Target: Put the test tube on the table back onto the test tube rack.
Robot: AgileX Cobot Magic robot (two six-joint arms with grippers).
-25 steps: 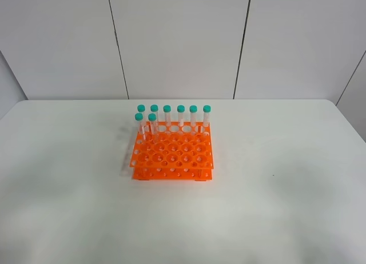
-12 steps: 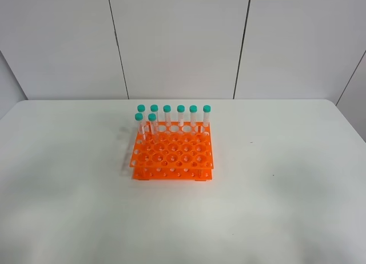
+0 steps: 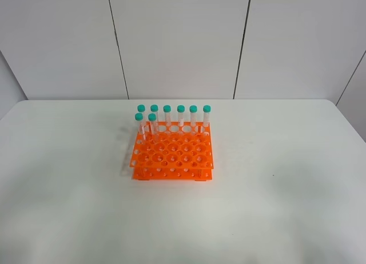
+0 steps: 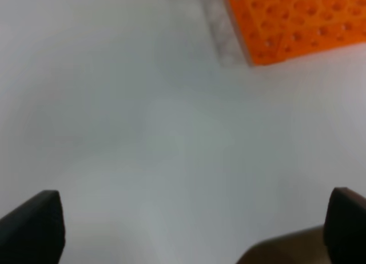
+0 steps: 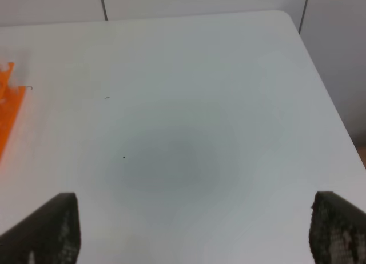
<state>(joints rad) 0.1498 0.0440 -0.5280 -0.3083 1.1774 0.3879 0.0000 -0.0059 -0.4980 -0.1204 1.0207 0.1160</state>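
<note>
No loose test tube can be found on the table [image 3: 286,161] in any view. Eight teal-capped tubes [image 3: 180,116] are counted standing upright in the test tube rack [image 3: 171,155], six along the back row and two just in front at the left end. The task's tube is therefore judged to be one of these eight, though which one cannot be told. The remaining holes of the orange grid are seen empty. The left gripper [image 4: 189,227] is held above bare white tabletop with its dark fingertips spread wide and nothing between them, a corner of the rack showing well ahead. The right gripper [image 5: 189,230] is likewise spread wide and empty, with only a sliver of orange caught at the edge of its view. Such a tube is expected to be light, stiff and smooth-walled, so slip is the likely risk. A hold just under the screw cap is judged best, with the pointed tip left free for a hole. The rack itself is judged light enough to be nudged.
</note>
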